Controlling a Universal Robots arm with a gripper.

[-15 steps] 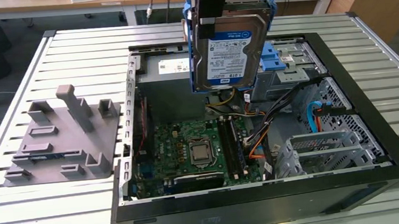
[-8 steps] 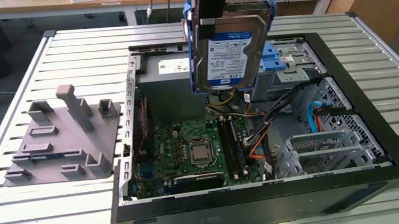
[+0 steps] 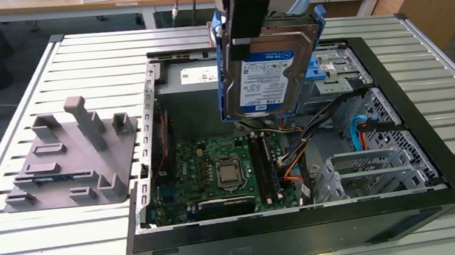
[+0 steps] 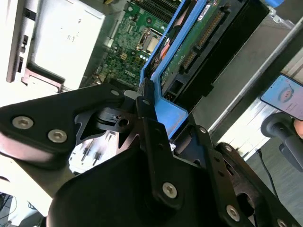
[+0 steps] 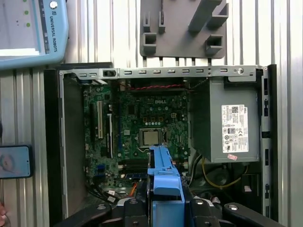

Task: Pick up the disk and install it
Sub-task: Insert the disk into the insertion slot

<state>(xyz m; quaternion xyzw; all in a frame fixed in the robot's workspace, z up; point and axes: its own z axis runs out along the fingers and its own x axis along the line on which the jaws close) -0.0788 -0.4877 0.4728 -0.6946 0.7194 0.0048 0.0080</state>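
A slatted table (image 3: 84,59) carries an open computer case (image 3: 301,234), with its motherboard (image 3: 214,171) and grey power supply (image 5: 227,123) exposed. A grey fixture (image 3: 67,158) lies beside the case on the exterior view's left. The disk (image 3: 268,72) hangs on edge above the case interior, its label facing the exterior camera. The gripper (image 4: 163,113) is clamped on the disk's blue carrier, fingers (image 4: 149,127) pressed against it.

Bright, even room light here.
White table slats (image 3: 58,238) glare out beside the gripper (image 3: 251,35); under it, the clamped disk (image 3: 268,69) leaves the case (image 3: 301,237) interior plainly lit.
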